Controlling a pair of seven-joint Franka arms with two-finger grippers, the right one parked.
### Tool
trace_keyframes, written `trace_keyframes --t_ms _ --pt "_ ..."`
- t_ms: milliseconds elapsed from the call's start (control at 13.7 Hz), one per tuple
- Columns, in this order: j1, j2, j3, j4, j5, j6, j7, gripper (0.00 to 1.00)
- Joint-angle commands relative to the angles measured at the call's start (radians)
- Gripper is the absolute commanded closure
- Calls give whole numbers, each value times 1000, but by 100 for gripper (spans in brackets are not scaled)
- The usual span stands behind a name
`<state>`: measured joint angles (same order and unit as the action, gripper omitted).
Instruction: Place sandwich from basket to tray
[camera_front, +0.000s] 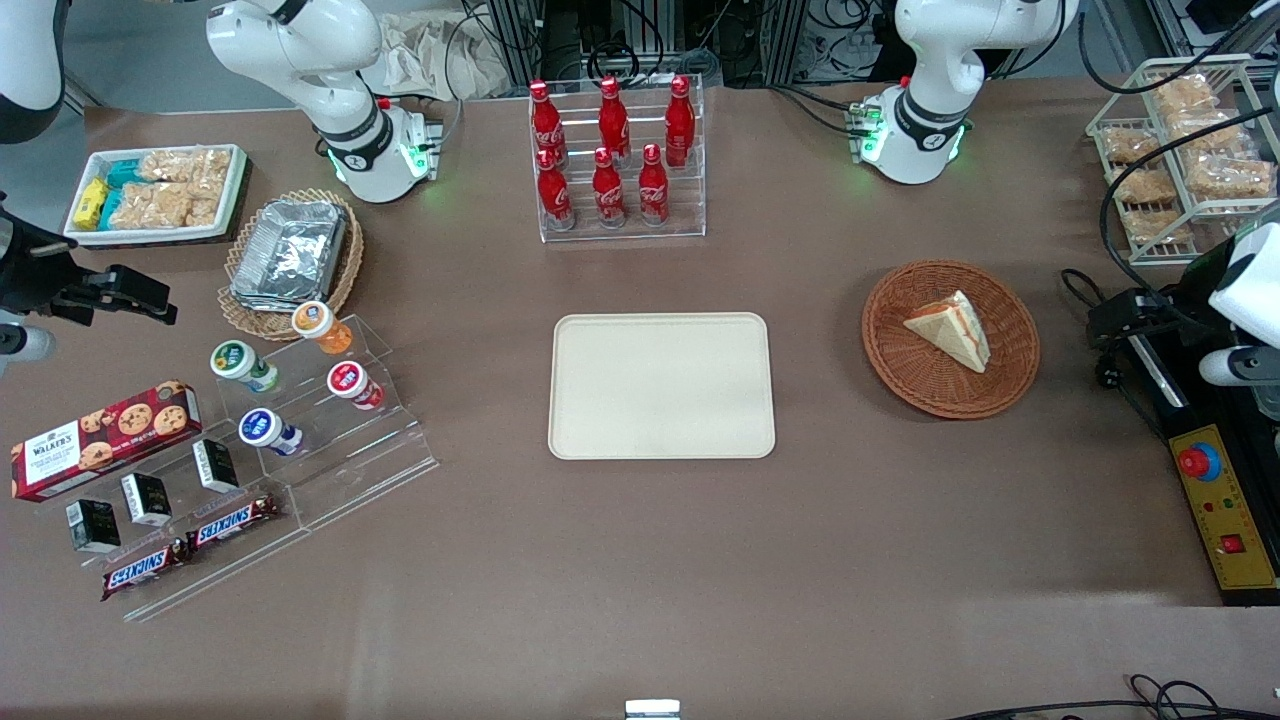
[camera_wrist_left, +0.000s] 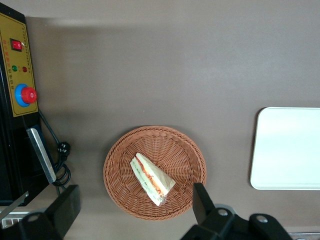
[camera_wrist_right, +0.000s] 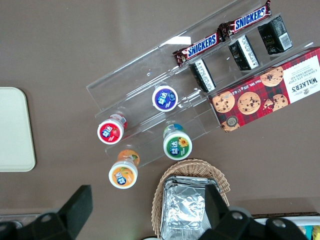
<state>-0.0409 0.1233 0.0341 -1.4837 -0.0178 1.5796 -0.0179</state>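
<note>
Currently the tray (camera_front: 662, 386) sits centre frame in the front view, bare. Further right, mid-height, the basket (camera_front: 950, 338) holds the sandwich (camera_front: 951, 331), lying on its side with filling edge showing. Basket and tray are well apart on the table (camera_front: 640, 560). At the right edge, the gripper (camera_wrist_left: 135, 206) hangs above the basket, fingers (camera_wrist_left: 202, 200) spread wide, touching nothing; the sandwich shows between them from the wrist camera.

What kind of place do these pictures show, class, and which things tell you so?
Probably a robotics lab staged as a snack counter: a brown table bearing cola bottles, a sandwich in a basket and a tray. The open gripper hovers above the basket, beside an emergency-stop box.
</note>
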Motion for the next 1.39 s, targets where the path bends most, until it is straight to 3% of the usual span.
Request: trace_keyframes --t_ms 0,949,1315 --pt "10 3 -8 16 -13 -12 6 0" --pt "16 -8 -5 -10 -13 -49 -25 0" --pt "18 -154 -5 -220 -13 -46 -54 0"
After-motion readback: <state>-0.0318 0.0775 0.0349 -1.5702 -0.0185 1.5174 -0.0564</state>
